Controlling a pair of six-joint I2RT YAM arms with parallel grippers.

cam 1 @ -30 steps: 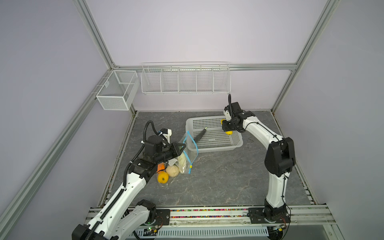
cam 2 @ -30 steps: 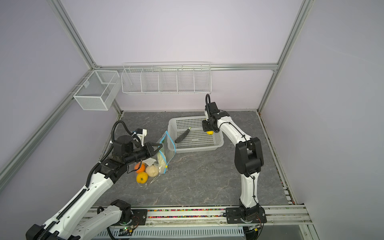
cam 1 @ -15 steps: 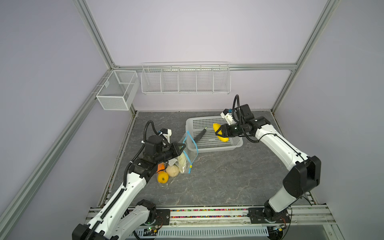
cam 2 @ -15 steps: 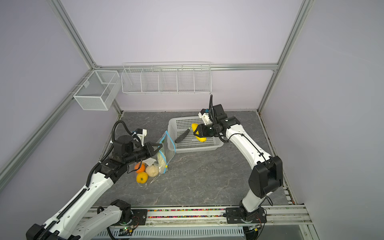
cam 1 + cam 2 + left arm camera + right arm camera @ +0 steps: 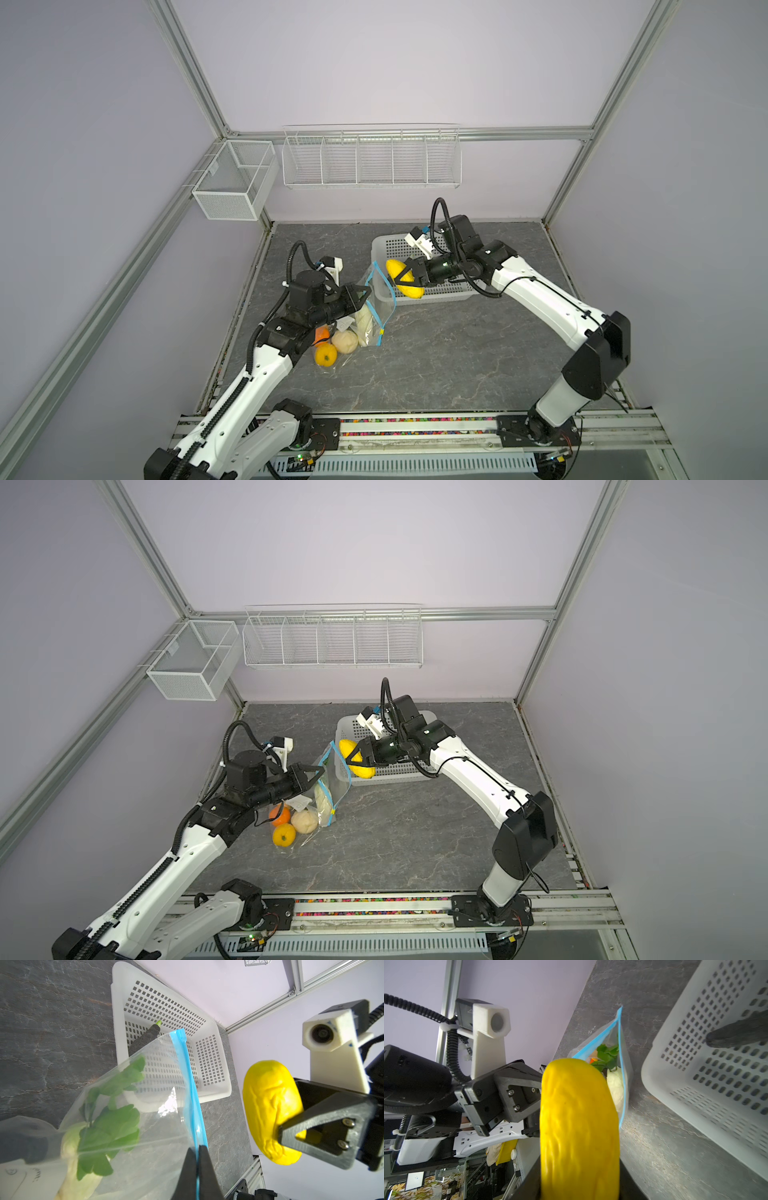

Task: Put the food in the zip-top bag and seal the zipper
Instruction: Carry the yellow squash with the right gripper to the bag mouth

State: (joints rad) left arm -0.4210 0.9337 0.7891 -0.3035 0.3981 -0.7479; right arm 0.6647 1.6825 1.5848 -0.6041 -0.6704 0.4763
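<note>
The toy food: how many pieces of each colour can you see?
yellow piece: 1
orange pieces: 2
beige piece: 1
white piece with green leaves: 1
black piece: 1
Total: 6

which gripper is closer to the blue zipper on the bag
left. the left gripper is clamped shut on the zipper at the bag mouth; the right gripper holds the yellow food in the air beside that mouth, apart from the strip.
</note>
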